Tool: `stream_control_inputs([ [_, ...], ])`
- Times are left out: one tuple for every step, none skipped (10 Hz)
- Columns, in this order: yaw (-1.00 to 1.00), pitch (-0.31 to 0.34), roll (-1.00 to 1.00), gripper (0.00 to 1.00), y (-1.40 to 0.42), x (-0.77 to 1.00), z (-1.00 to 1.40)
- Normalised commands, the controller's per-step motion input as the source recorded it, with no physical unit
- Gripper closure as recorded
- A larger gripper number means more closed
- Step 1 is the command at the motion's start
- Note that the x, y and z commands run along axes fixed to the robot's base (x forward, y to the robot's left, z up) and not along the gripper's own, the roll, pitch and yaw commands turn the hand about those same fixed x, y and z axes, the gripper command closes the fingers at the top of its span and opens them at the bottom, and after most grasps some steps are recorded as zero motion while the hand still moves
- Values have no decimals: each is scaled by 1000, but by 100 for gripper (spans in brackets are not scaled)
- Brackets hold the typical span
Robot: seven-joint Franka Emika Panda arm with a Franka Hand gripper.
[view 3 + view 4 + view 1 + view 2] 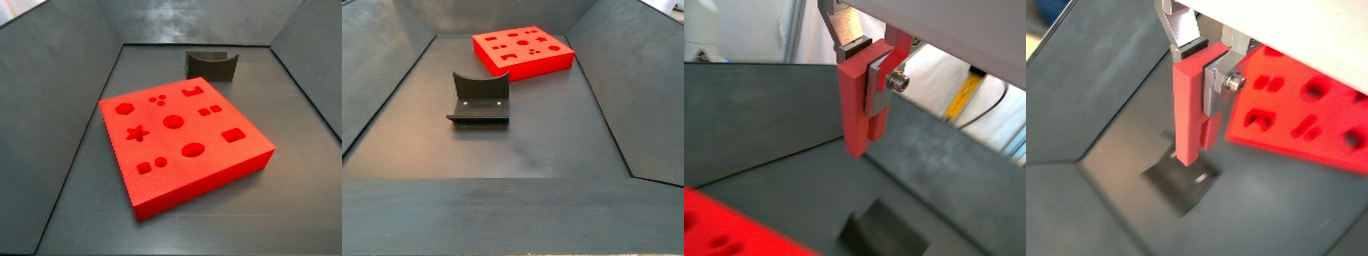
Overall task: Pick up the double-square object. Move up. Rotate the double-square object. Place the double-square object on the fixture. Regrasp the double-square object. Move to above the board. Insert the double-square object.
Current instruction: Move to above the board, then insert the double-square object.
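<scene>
The gripper point(1211, 68) is holding the red peg point(1193, 108) hanging upright above the dark fixture point(1184, 178), the red board point(1300, 112) lying beside it.

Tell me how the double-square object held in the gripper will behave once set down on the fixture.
The double-square object, clamped in the gripper above the fixture, hangs straight in both wrist views, so it is probably rigid. Being long and thin, it would likely tip if stood on end. Its flat faces suggest it won't roll.

End effector point(873, 68) (fingers clamped) aloft
</scene>
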Motion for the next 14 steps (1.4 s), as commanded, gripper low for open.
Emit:
stream_control_inputs([
  [-79,21,-1000,100,-1000,-425,260],
  [-75,17,-1000,100,-1000,-452,265],
  [-74,10,-1000,100,-1000,-463,262],
  [-60,2,-1000,100,-741,-386,195],
  [-58,-6,-892,100,-571,-309,148],
  [-27,-20,-580,100,-269,-186,67],
  [-21,-26,-400,100,-148,-122,38],
  [-11,-20,-247,100,-69,-76,25],
  [0,0,0,100,-43,0,-31],
  [-169,0,0,100,0,103,-31],
  [-434,0,-47,100,89,717,-234],
  [-466,0,-34,100,140,766,-306],
  [-483,0,0,100,149,769,-400],
  [-600,0,-50,100,223,654,-526],
])
